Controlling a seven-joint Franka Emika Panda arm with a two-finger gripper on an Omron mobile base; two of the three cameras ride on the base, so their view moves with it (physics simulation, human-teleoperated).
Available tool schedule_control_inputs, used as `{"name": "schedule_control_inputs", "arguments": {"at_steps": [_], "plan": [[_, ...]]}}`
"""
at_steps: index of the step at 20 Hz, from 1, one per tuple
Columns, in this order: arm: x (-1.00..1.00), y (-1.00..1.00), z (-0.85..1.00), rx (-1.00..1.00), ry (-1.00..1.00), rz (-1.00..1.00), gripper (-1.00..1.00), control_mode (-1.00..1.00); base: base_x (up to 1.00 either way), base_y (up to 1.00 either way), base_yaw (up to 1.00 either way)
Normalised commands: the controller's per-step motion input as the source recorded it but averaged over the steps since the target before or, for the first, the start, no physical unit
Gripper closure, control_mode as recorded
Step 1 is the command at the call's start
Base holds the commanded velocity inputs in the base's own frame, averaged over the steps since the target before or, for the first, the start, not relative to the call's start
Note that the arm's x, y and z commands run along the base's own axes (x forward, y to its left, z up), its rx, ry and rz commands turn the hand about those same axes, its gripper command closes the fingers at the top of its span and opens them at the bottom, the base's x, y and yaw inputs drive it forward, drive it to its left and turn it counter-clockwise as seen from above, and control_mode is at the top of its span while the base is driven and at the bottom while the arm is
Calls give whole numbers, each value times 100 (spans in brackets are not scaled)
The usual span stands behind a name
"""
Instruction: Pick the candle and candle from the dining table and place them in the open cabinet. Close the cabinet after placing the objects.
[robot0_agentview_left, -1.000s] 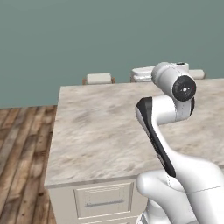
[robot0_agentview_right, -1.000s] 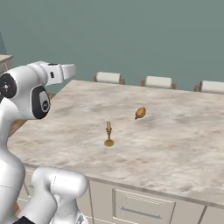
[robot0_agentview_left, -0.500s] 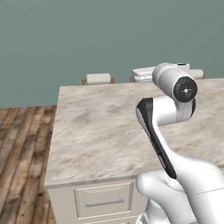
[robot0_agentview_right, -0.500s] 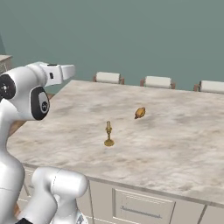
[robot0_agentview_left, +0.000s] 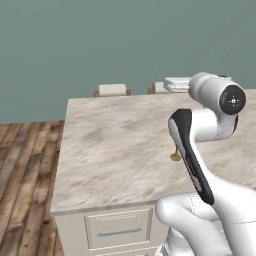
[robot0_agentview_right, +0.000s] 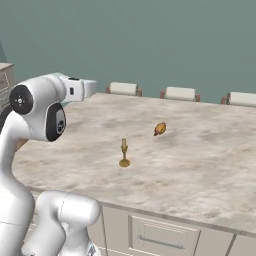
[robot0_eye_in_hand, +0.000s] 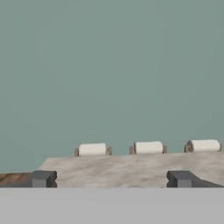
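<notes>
Fingers (robot0_eye_in_hand: 43, 178) standing wide, holding nothing; taper candle (robot0_agentview_right: 124, 154) on the surface (robot0_agentview_right: 200, 150) looking light, tippy, best gripping its brass stem

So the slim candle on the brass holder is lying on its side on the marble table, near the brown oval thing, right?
Not quite. In the right base view the candle stands upright on its brass holder on the dining table, not on its side. The brown oval thing does lie near it.
</notes>
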Motion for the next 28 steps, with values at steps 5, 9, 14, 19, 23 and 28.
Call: {"name": "schedule_control_inputs", "arguments": {"at_steps": [5,9,14,19,23,28], "plan": [[-8,-12,-17,6,16,9,-100,-100,0,0,0],[-16,-25,-28,2,9,16,-100,-100,0,0,0],[-31,-46,-30,1,1,20,-100,-100,0,0,0],[-32,-44,-28,0,0,18,-100,-100,0,0,0],[-38,-45,-23,0,0,18,-100,-100,0,0,0],[-41,-43,-23,0,0,16,-100,-100,0,0,0]]}}
